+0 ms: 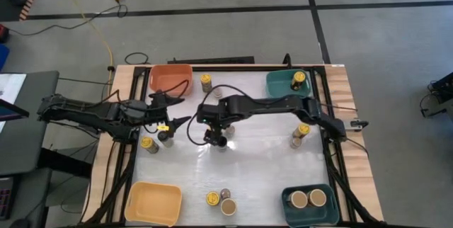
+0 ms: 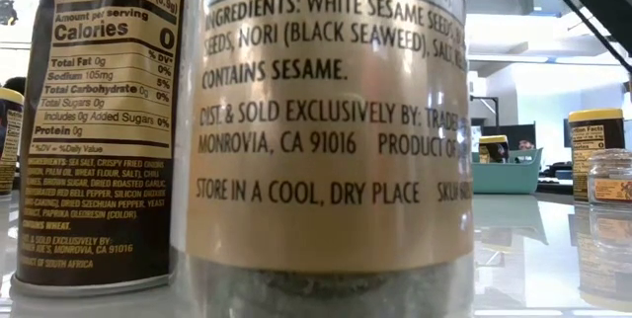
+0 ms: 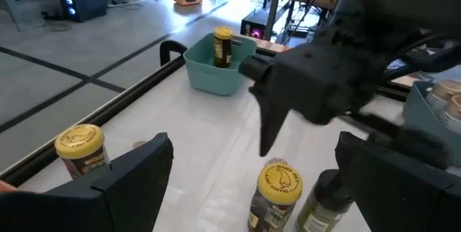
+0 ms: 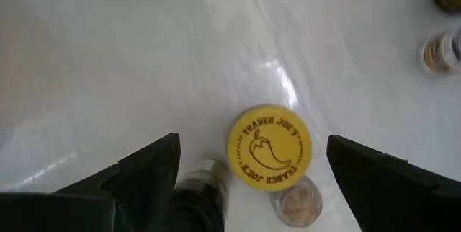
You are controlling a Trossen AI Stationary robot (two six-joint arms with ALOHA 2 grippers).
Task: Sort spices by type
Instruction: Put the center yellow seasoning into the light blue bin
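My right gripper point(image 4: 252, 149) stands open, pointing down over a small cluster of spices in the middle of the table. The cluster is a yellow-lidded jar point(image 4: 269, 148), a grey-topped jar point(image 4: 297, 204) and a dark jar point(image 4: 202, 189) next to one finger. The fingers stand on either side of the yellow lid, above it, and touch nothing. My left gripper point(image 1: 180, 110) waits open at the table's left, roughly level, facing this cluster point(image 3: 281, 181). More jars stand upright near it point(image 1: 147, 143), at the right point(image 1: 303, 130) and at the near edge point(image 1: 228, 207).
An orange bin point(image 1: 170, 78) sits far left and a teal bin point(image 1: 280, 85) far right, holding a yellow-lidded jar point(image 1: 298, 78). A yellow bin point(image 1: 152, 203) sits near left. The dark teal bin point(image 1: 310, 214) near right holds two tan-lidded jars. Two jars stand between the far bins.
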